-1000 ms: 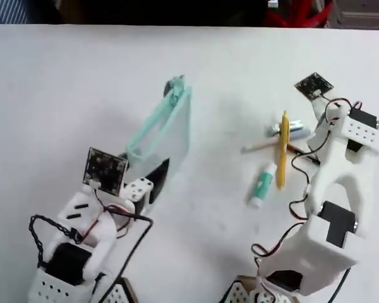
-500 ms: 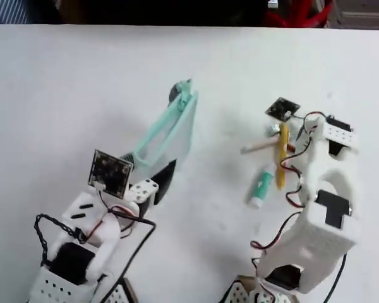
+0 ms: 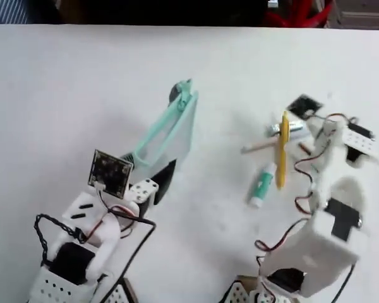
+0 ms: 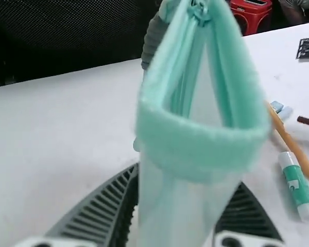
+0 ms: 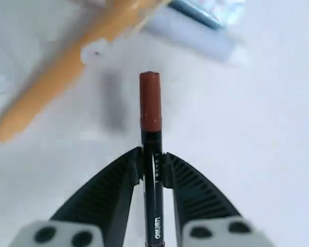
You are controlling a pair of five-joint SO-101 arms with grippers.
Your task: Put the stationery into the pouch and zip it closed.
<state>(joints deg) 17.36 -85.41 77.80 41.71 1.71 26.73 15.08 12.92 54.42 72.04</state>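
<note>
Right wrist view: the pen, dark-barrelled with a brown cap, runs straight out between the right gripper's fingers. They are clamped on its barrel, and the capped end juts well past the tips. Just beyond the cap lie the yellow pen and the eraser.

High view: these sit toward the right edge of the table, the yellow pen crossing a pencil, with a glue stick beside its near end. The pouch stands nearer the table's middle, well apart from them.

Left wrist view: the pouch's mouth gapes open upward. The left gripper's fingers are clamped on its lower part, one on each side.
</note>
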